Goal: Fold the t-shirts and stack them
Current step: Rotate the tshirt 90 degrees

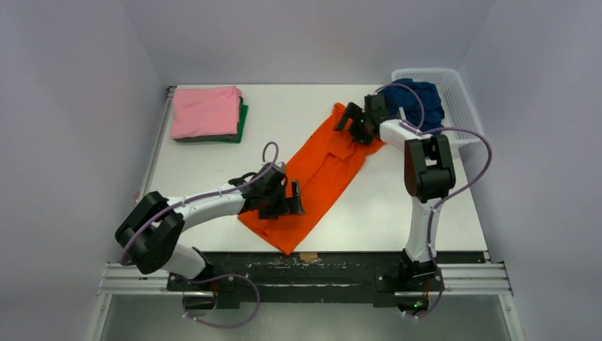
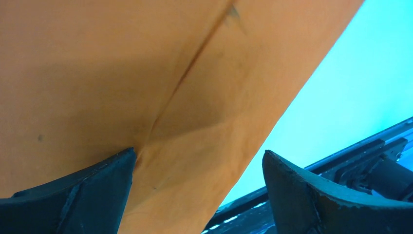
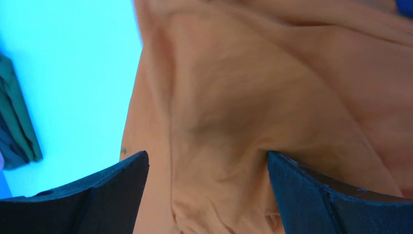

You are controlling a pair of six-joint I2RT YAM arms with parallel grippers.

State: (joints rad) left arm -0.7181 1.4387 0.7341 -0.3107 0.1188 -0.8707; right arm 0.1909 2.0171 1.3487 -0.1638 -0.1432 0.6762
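My top camera sits high up behind the two arms point(image 1: 426, 170) and looks down and forward. It is far back, so I see the whole surface point(image 1: 383, 206), with the arm bases point(image 1: 415, 273) along the bottom edge.

My left wrist camera rides just behind the left tool point(image 2: 197, 153) and looks out between its two dark fingers point(image 2: 83, 200). It is very close to the orange t-shirt point(image 2: 97, 73), which fills most of that view.

My right wrist camera does the same behind the right tool point(image 3: 207, 155), just as close. A dark green strip point(image 3: 19, 117) at its left edge may be the folded stack point(image 1: 206, 114); it is too blurry to tell.

All three views share the orange t-shirt.
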